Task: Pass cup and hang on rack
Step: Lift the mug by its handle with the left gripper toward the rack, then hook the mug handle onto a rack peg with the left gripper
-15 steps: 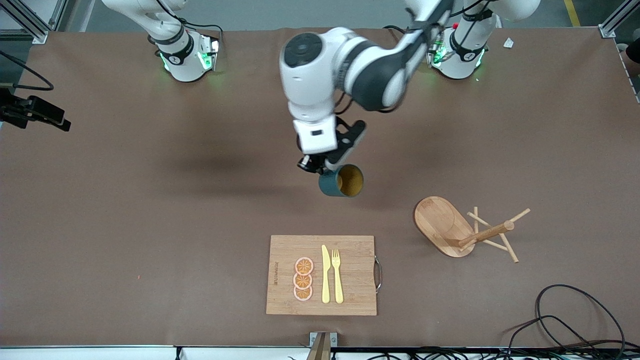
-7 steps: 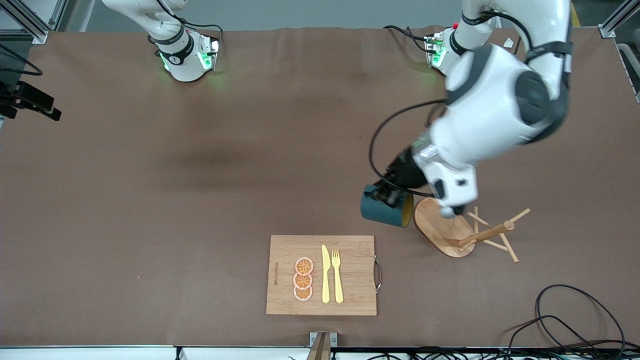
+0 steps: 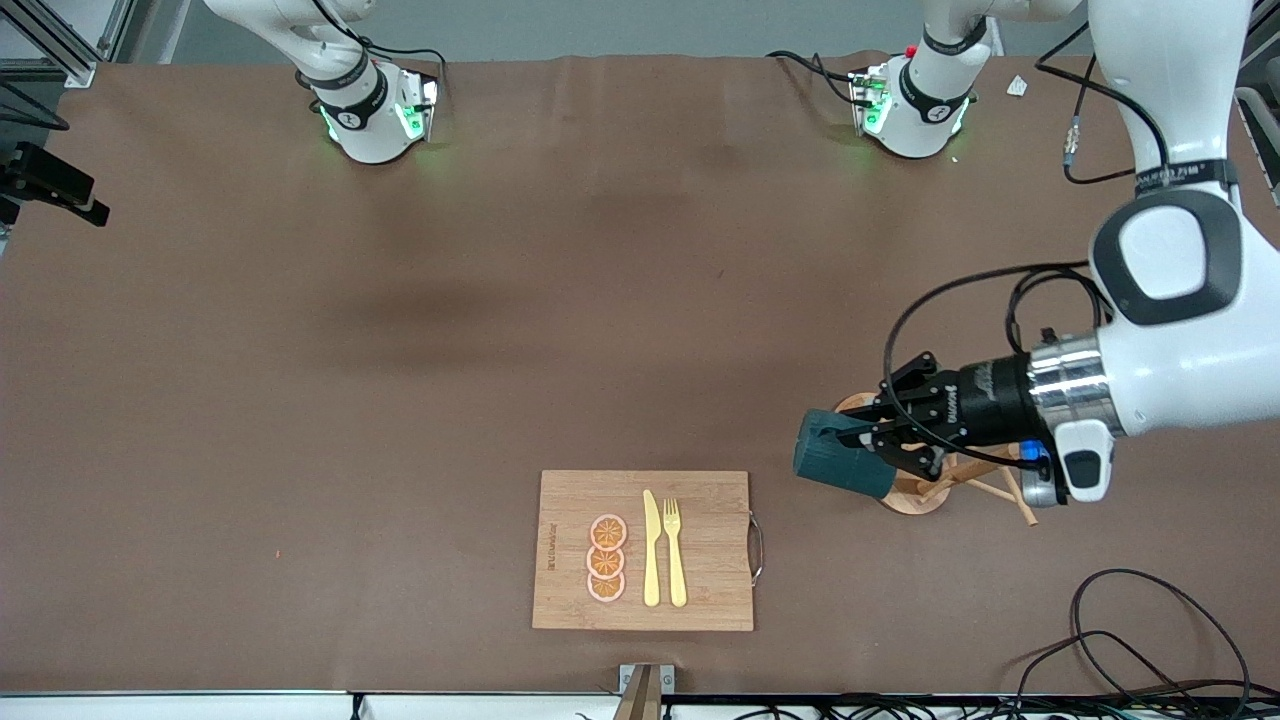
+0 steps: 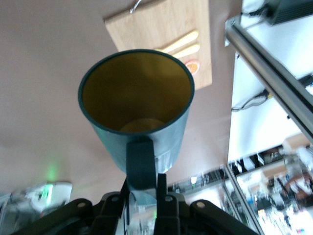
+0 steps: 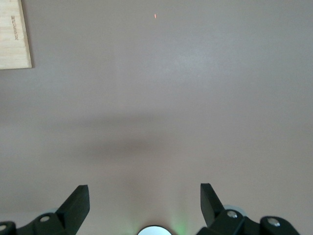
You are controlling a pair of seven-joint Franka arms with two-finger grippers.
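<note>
Teal cup (image 3: 838,465) gripped by left gripper (image 3: 900,438) fingers, seemingly over rack (image 3: 960,478); right gripper (image 5: 145,203) fingers wide.

The right gripper (image 5: 145,203) hangs over the plain brown worktop (image 5: 186,98), its two black fingers (image 5: 77,205) spread wide apart with nothing between them. A soft dark shadow lies across the worktop under it. A corner of a light bamboo cutting board (image 5: 13,34) with small printed lettering shows at the view's edge. A tiny red speck (image 5: 155,16) sits on the worktop, well apart from the board.
</note>
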